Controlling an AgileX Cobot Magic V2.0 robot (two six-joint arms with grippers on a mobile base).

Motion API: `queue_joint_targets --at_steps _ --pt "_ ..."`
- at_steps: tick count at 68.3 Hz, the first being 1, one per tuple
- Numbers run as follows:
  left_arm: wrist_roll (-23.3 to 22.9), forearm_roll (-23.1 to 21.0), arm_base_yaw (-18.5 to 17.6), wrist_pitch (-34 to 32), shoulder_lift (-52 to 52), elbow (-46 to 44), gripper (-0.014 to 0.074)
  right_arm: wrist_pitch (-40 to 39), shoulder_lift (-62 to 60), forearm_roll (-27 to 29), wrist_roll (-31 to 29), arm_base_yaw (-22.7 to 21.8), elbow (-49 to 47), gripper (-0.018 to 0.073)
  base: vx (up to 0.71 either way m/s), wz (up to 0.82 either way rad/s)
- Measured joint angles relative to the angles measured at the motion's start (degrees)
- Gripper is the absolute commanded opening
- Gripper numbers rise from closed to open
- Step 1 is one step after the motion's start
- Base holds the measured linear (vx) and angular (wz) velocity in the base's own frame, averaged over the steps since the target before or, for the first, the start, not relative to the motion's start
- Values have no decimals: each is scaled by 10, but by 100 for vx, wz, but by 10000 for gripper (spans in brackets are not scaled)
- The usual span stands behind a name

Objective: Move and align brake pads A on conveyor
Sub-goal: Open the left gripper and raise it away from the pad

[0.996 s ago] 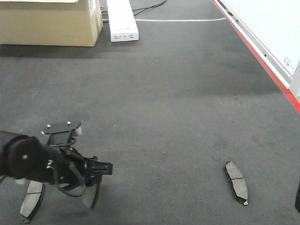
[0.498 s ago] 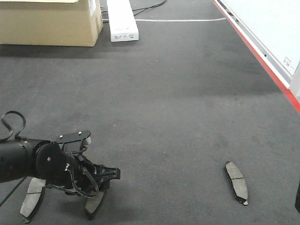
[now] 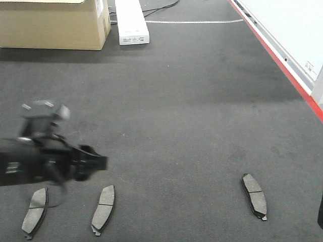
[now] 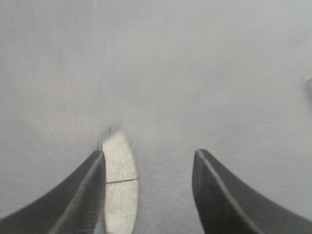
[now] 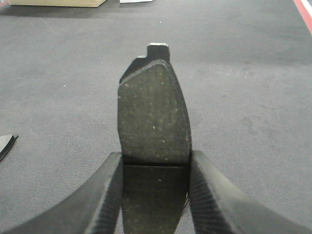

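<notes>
Left gripper (image 4: pixel 146 195): fingers spread wide with nothing between them, raised off the belt; its picture in the front view is smeared by motion.
Pad under left gripper (image 3: pixel 103 208): lies flat on the conveyor (image 3: pixel 192 101), just below and in front of the fingers, touching neither.
Pad outboard of it (image 3: pixel 35 211): beside the first on the far-left side, roughly parallel, a gap between them.
Right gripper (image 5: pixel 153 195): fingers narrow, clamped on a held pad (image 5: pixel 153 122) that stands lengthwise between them, above the belt.
Lone pad (image 3: pixel 254 196): well apart from the left pair, lying flat toward the right arm's side.
Step in hand: judged as the left arm clear of a set-down pad while the right carries its own.
Next move: likely lowering the held pad flat in line with the others, long axis matching theirs.
</notes>
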Motion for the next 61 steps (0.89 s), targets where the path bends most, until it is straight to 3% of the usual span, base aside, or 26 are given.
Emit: queue_joint_targets --at_steps 14,23,31,41,61 --pt "1 54 0 28 -191 41 398 0 0 0 0 0 0 -4 0 0" --pt "3 62 0 42 -314 83 398 0 0 0 0 0 0 -4 0 0" --pt "36 63 0 72 -422 122 398 0 0 0 0 0 0 -4 0 0" --pt "80 63 0 122 -507 149 398 0 0 0 0 0 0 -4 0 0" --pt "89 55 0 133 -569 154 398 0 0 0 0 0 0 -4 0 0"
